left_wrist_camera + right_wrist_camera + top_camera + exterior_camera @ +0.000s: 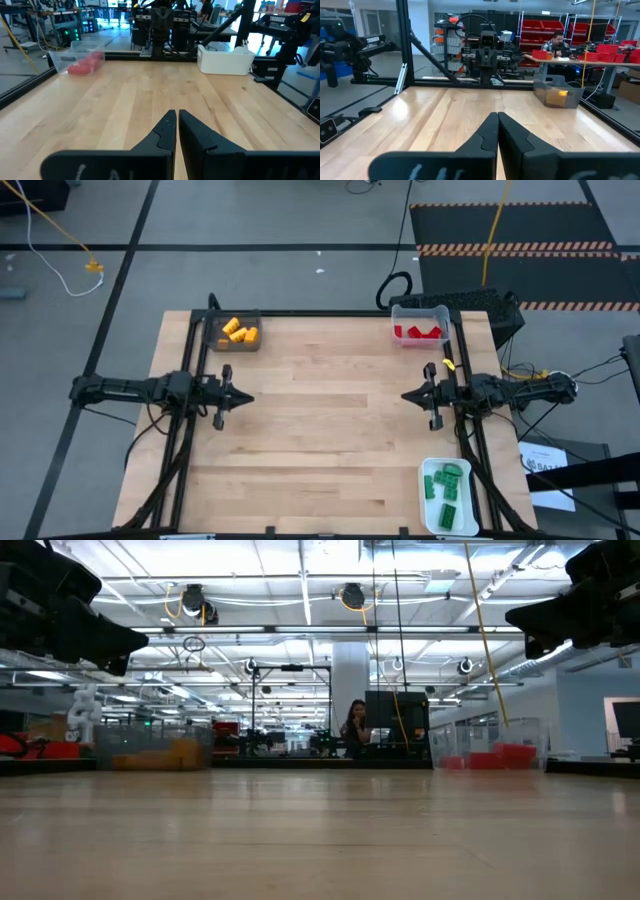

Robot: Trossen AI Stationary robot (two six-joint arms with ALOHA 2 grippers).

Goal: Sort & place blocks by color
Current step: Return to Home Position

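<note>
The blocks lie sorted in three trays. Yellow-orange blocks (238, 332) rest on the floor of a dark grey tray (213, 342) at the far left. Red blocks (418, 332) lie in a clear tray (420, 311) at the far right. Green blocks (447, 483) sit in a white tray (428, 505) at the near right. My left gripper (248, 397) hangs shut over the table's left side, pointing level toward the middle, with nothing in it (177, 119). My right gripper (405, 395) faces it from the right side, shut on nothing (497, 120).
Bare wooden tabletop (320, 420) lies between the two grippers. A black frame (320, 312) runs along the table's far edge and sides. Beyond the table a person (355, 725) sits at a desk in the room.
</note>
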